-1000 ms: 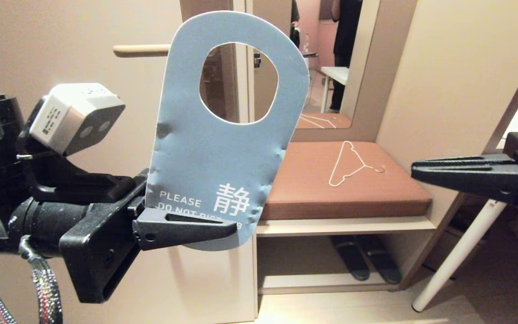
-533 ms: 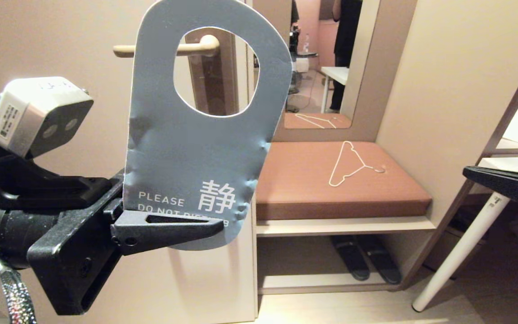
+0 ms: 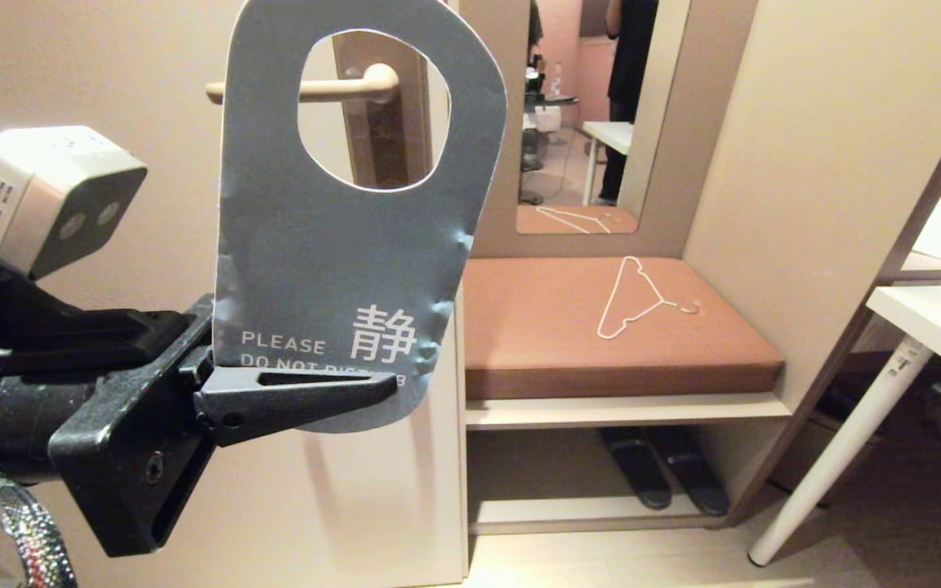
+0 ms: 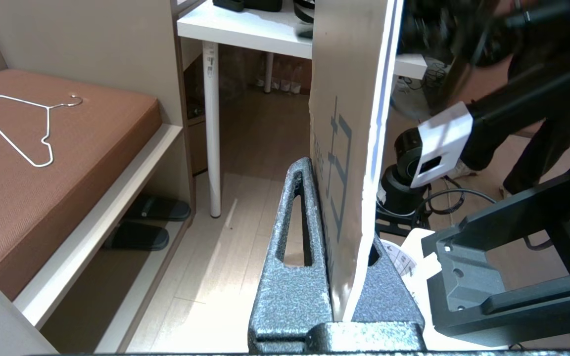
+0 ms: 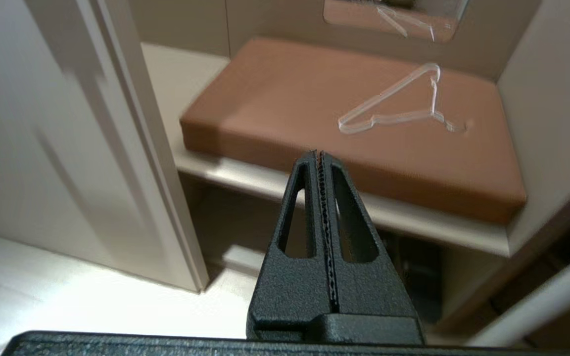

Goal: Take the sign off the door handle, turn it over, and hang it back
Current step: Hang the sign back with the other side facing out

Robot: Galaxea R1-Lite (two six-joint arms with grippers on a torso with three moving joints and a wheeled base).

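Observation:
The sign [image 3: 340,261] stands upright with its light blue "PLEASE DO NOT DISTURB" face toward me, crinkled along its edges. My left gripper [image 3: 389,390] is shut on its bottom end, at the left of the head view. Through the sign's big hole shows the door handle [image 3: 332,88], a cream lever on a brownish plate; whether the sign is round it or only in front of it I cannot tell. The left wrist view shows the sign [image 4: 349,123] edge-on between the left gripper [image 4: 337,198] jaws. My right gripper [image 5: 319,154] is shut and empty, low near the bench, outside the head view.
A white wire hanger [image 3: 638,298] lies on the brown cushioned bench [image 3: 568,359], with dark slippers [image 3: 666,478] on the shelf below. A mirror [image 3: 593,114] stands behind the bench. A white table [image 3: 936,314] with a slanted leg is at the right.
My left gripper has carried the sign left and up, so its hole now frames the door handle. The right gripper has drawn back out of the head view to the right.

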